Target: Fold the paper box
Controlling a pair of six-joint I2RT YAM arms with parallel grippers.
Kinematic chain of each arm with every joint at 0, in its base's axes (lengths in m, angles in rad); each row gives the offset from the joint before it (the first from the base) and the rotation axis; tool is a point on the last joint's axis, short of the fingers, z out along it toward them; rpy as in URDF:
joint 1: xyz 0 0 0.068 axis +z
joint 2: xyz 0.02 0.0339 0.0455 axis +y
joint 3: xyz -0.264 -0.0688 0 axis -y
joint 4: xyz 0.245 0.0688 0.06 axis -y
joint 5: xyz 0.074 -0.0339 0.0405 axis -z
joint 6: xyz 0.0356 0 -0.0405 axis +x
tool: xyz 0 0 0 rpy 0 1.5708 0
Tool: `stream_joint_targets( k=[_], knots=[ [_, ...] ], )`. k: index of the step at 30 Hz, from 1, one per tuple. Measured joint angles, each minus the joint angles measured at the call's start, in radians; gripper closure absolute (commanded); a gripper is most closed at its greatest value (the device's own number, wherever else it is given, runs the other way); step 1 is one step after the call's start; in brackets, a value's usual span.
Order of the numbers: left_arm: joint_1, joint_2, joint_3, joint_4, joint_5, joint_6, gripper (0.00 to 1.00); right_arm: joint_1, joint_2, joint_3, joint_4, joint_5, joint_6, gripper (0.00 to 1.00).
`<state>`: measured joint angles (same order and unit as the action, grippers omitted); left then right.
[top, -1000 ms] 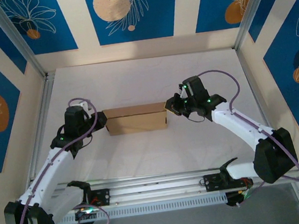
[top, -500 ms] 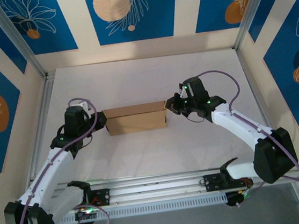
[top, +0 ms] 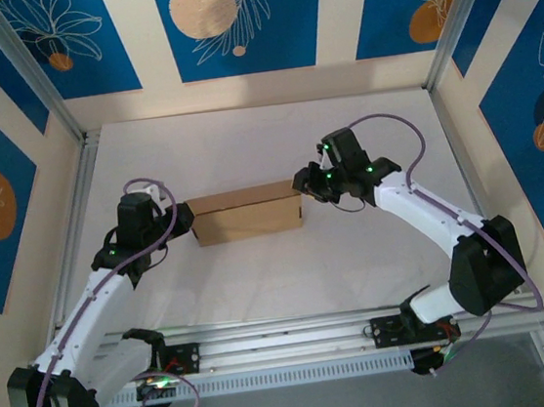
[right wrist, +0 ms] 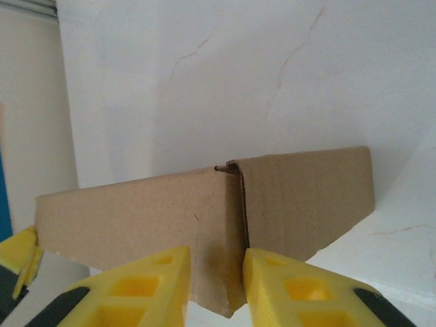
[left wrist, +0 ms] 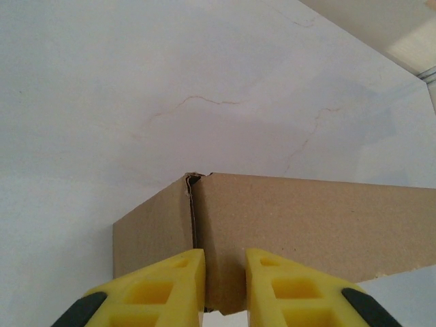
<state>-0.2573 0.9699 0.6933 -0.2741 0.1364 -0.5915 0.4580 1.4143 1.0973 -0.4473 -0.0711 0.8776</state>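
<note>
The paper box [top: 249, 214] is a long, low brown cardboard shape held up above the middle of the white table. My left gripper [top: 187, 220] is at its left end. In the left wrist view the yellow fingers [left wrist: 170, 283] press both sides of a box corner [left wrist: 306, 225], so my left gripper [left wrist: 225, 286] is shut on it. My right gripper [top: 301, 182] is at the box's right end. In the right wrist view my right gripper [right wrist: 216, 286] straddles the other corner of the box [right wrist: 136, 218], both fingers against the cardboard.
The white table [top: 264, 136] is fenced by aluminium posts and blue-patterned walls [top: 232, 21]. An aluminium rail [top: 288, 339] with the arm bases runs along the near edge. In the right wrist view the other gripper's yellow finger [right wrist: 17, 255] shows past the box's far end.
My right gripper has moved a little back and to the left, and the box's right end has swung slightly away with it. The left arm has not moved.
</note>
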Motion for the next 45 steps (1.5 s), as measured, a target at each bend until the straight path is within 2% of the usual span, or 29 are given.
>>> stream_joint_targets(
  k=[4,15,23,28,34,39,45],
  knots=[
    [0.0,0.0,0.0,0.0,-0.002,0.0,0.78,-0.002,0.01,0.02,-0.078,0.038,-0.046,0.7],
    [0.0,0.0,0.0,0.0,-0.002,0.0,0.77,-0.023,0.008,-0.015,-0.026,-0.013,-0.069,0.77],
    [0.001,0.0,0.039,-0.099,-0.028,0.042,0.49,-0.037,0.01,-0.016,-0.014,-0.038,-0.066,0.77],
    [0.001,-0.01,0.077,-0.19,-0.066,0.065,0.41,-0.037,0.016,-0.007,-0.021,-0.037,-0.066,0.78],
    [0.003,0.002,0.077,-0.19,-0.064,0.061,0.42,-0.037,0.018,-0.006,-0.021,-0.038,-0.066,0.77],
    [0.006,0.002,0.034,-0.119,-0.034,0.01,0.57,-0.037,0.019,-0.005,-0.021,-0.038,-0.066,0.78],
    [0.006,-0.018,-0.049,-0.001,-0.006,-0.059,0.65,-0.035,0.034,0.019,-0.048,-0.03,-0.066,0.78]
  ],
)
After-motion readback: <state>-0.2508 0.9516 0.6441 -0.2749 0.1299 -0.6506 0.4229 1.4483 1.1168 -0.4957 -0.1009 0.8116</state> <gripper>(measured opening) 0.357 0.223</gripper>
